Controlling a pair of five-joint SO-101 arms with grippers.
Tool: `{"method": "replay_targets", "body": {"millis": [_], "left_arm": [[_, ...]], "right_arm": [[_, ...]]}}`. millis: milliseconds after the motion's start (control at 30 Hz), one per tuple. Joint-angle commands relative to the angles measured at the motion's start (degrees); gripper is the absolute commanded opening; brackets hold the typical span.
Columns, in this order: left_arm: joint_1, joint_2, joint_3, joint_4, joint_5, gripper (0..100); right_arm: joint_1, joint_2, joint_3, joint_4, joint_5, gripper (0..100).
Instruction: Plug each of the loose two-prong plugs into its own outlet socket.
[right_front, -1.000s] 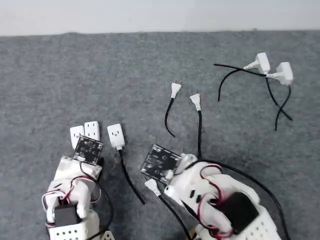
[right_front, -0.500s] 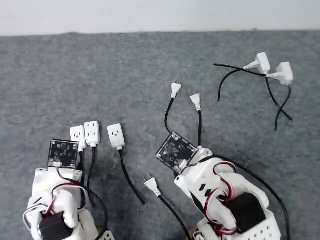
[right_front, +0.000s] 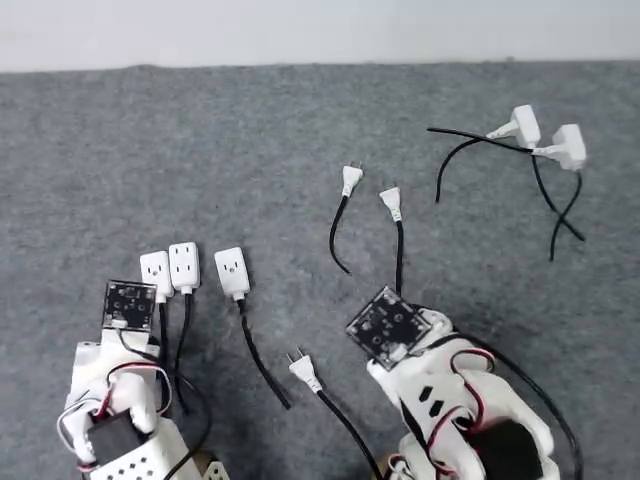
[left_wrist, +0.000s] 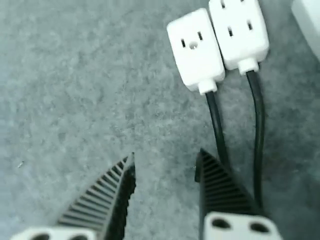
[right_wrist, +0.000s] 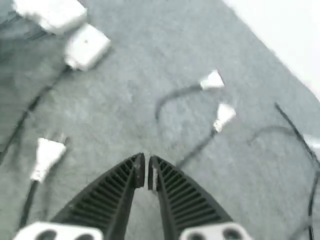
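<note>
Three white outlet sockets (right_front: 155, 270) (right_front: 183, 265) (right_front: 231, 270) lie in a row at the front left, each on a black cord. My left gripper (left_wrist: 165, 159) is open and empty, just short of the two leftmost sockets (left_wrist: 195, 50) (left_wrist: 237, 27). One loose two-prong plug (right_front: 303, 370) lies between the arms, and two more (right_front: 350, 180) (right_front: 391, 202) lie mid-table. My right gripper (right_wrist: 146, 165) is shut and empty over bare carpet, with the near plug (right_wrist: 47, 155) off to one side and the two far plugs (right_wrist: 212, 80) (right_wrist: 224, 114) ahead.
Two more white cord ends (right_front: 520, 125) (right_front: 568, 145) lie with crossed black cords at the back right. The left arm (right_front: 130, 303) and right arm (right_front: 390, 325) sit at the front edge. A pale wall borders the grey carpet (right_front: 250, 150) at the back.
The left arm has drawn back and to the left, off the sockets. The right arm has shifted right, away from the near plug. Plugs and sockets stay put.
</note>
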Motion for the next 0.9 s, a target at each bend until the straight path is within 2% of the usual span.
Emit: {"method": "replay_targets", "body": {"millis": [0, 100, 633, 867], "left_arm": [[-0.26, -0.62, 0.22, 1.85, -3.16, 18], [-0.79, -0.70, 0.22, 5.71, -4.66, 18], [-1.05, -0.70, 0.22, 5.63, -4.75, 18], [-1.05, -0.70, 0.22, 5.63, -4.75, 18]], "right_arm": [[4.35, -3.65, 3.69, -2.51, 0.79, 1.2], [4.88, -6.29, 4.48, -2.33, 0.88, 1.2], [5.05, -7.69, 4.75, -2.42, 0.44, 1.5], [5.05, -7.60, 4.66, -4.26, 0.70, 11.4]]}}
